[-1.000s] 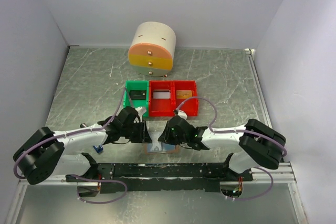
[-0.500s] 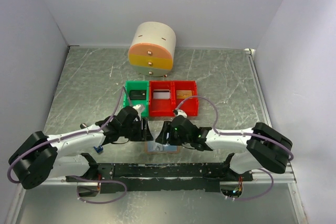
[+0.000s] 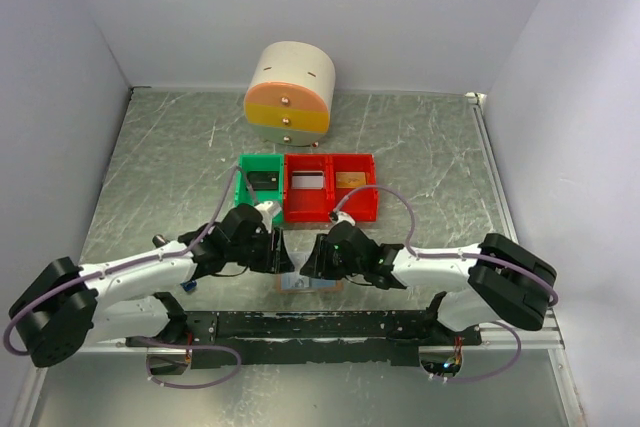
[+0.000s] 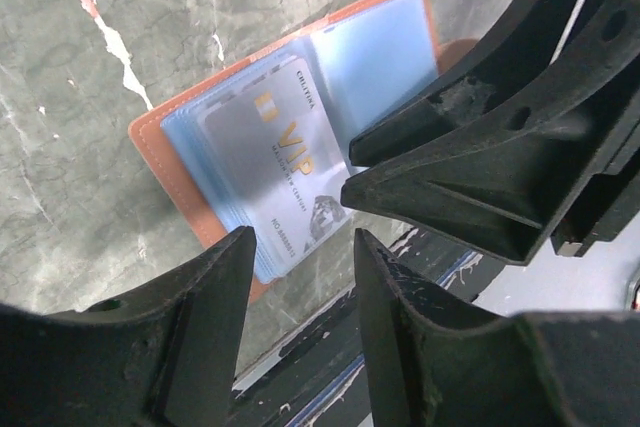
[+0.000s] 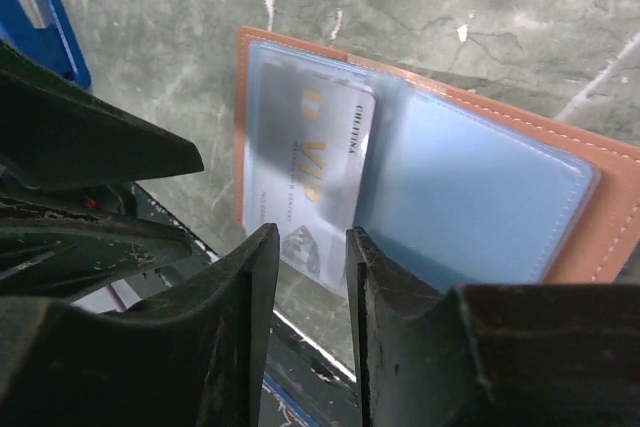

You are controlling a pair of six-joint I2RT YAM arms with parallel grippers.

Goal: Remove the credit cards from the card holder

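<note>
Grey-green marbled worktop (image 3: 430, 167) runs between plain white walls, and both my arms reach inward low over its near edge. The card holder (image 3: 308, 285) lies open and flat just under and between my two hands, with a tan rim around pale blue pockets.

My left hand (image 4: 303, 247) hovers over the holder's left half, fingers apart with nothing between them. Through that gap I see a silvery credit card (image 4: 275, 182) printed "VIP". It sits in the top pocket of the left stack and pokes out past the holder's edge nearest my fingertips.

My right hand (image 5: 312, 237) hangs over the same card from the opposite side, its fingers a narrow gap apart. The card's protruding end lies below that gap, and I cannot see either finger touching it. From the left wrist, the right hand's black fingers cross above the holder's right half, so the two hands are close, tips nearly meeting. Beyond my right fingers, the holder's other page shows a plain blue pocket. Whether a card is inside it I cannot tell.

Well ahead of both hands a green bin (image 3: 243, 187) and red bins (image 3: 330, 212) stand in a row, with a round cream drawer unit (image 3: 290, 94) farther beyond. A small blue gadget (image 3: 187, 285) lies beside my left forearm, behind that hand.
</note>
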